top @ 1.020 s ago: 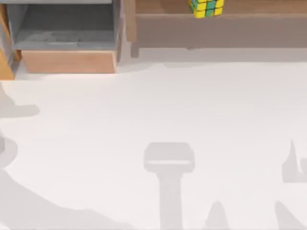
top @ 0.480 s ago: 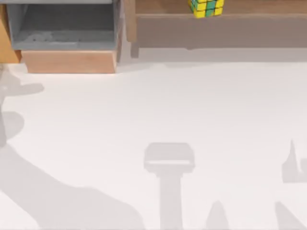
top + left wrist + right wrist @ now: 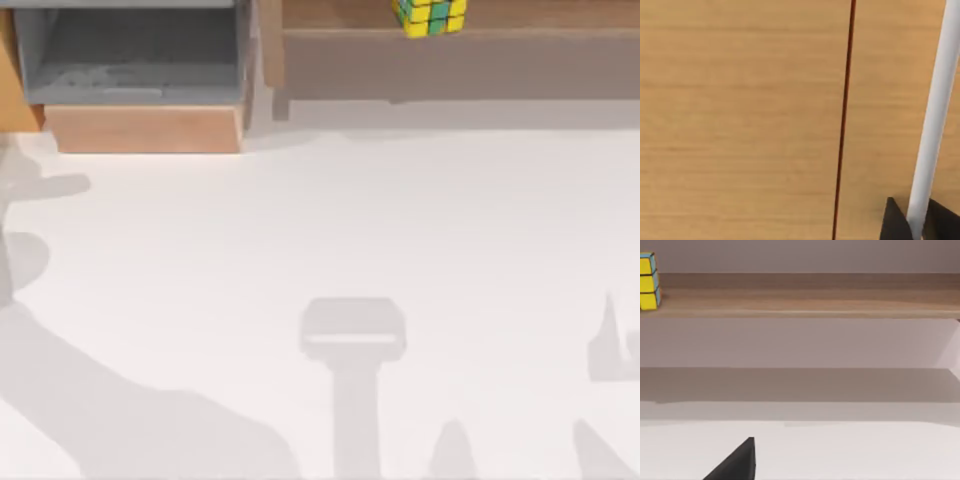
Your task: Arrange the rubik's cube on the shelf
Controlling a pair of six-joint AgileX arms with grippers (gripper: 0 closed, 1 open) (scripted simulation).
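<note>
Rubik's cube work, operator, read from your side outward. Nearest you, the white bench lies bare of objects, crossed by grey arm shadows. A dark fingertip of the right claw pokes up low over the bench in the right wrist view; you cannot tell whether it is released or clenched. The left claw shows 2 dark tips against light wood grain with a white strip between them, and its state is likewise unclear. Farther back on the left stands a grey-lined wooden box. Beside it runs the shelf, and the rubik's cube sits on its board at the front edge.
</note>
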